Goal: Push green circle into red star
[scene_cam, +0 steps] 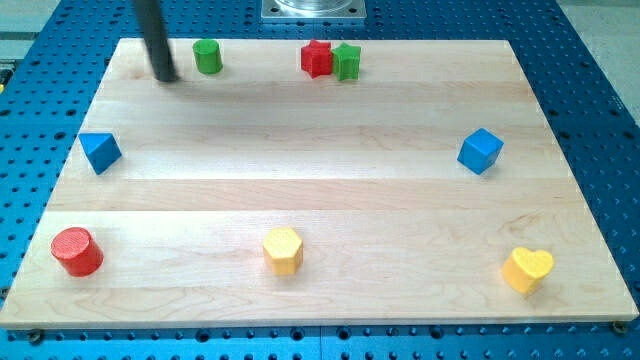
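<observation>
Wooden counter [320, 190] on a blue perforated base [600, 120]. Landmark for all places: green circle [207, 56], near the counter's top edge, left of centre.

Left to right:
- Red cylinder [77, 250]: far below and left of the green circle, at the counter's bottom-left corner.
- Blue triangle [100, 152]: below and left of the green circle, by the left edge.
- My tip [165, 77]: just left of the green circle and slightly lower, a small gap between them, not touching. The dark rod runs up out of the view's top.
- Yellow hexagon [283, 250]: well below the green circle, a bit right, near the bottom edge.
- Red star [317, 59]: right of the green circle, same row, well apart from it.
- Green star [346, 61]: further right, touching the red star's right side.
- Blue cube [480, 151]: far right of the green circle and lower.
- Yellow heart [527, 269]: furthest right, far below, bottom-right corner.

Pincer: none in view; the arm ends in the plain rod, nothing to open or close, holds nothing, touches no block.

Metal mount [314, 9] at the view's top, right of the green circle, above the two stars.
</observation>
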Controlling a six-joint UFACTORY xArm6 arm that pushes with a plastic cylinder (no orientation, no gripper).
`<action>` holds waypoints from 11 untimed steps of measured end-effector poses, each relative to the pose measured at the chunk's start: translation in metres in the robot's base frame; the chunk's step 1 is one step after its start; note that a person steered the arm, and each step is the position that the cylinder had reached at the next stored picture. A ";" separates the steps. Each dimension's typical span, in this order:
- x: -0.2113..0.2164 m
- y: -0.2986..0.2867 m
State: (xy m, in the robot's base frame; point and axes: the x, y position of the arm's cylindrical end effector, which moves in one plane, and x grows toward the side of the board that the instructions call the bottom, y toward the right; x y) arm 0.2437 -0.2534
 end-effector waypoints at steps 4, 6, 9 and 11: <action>-0.016 0.149; 0.008 0.104; 0.032 0.157; 0.025 0.200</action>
